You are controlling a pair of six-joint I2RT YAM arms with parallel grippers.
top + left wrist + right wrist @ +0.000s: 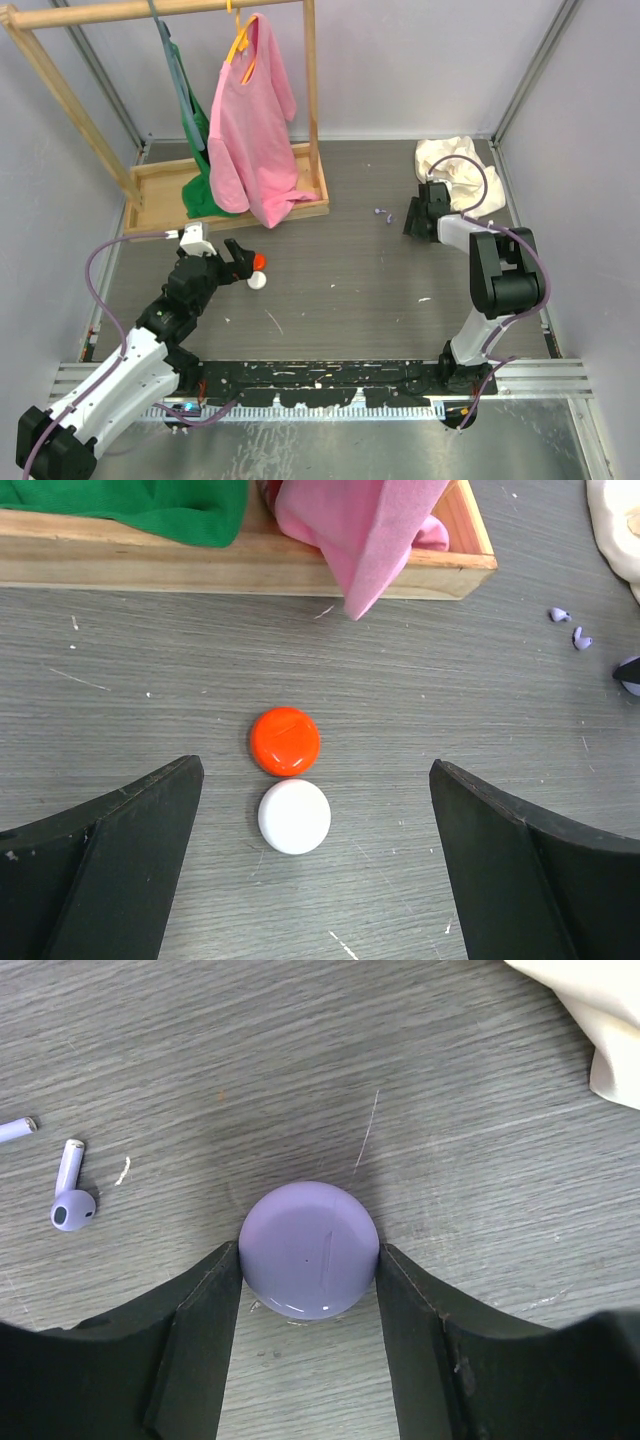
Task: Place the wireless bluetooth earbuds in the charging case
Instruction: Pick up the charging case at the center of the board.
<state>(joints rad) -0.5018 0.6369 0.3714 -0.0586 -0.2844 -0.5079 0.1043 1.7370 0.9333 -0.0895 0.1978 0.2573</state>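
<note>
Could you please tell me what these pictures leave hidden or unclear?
Top external view: the lilac case is hidden beneath the right gripper, and the lilac earbuds are too small to show their shape.
Right wrist view: the second earbud is cut off by the left edge.
Left wrist view: the orange case and white case show only their lids, so their contents are hidden.

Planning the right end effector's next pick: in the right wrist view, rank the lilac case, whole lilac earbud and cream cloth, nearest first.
1. lilac case, gripped in the right end effector.
2. whole lilac earbud, left.
3. cream cloth, upper right.
</note>
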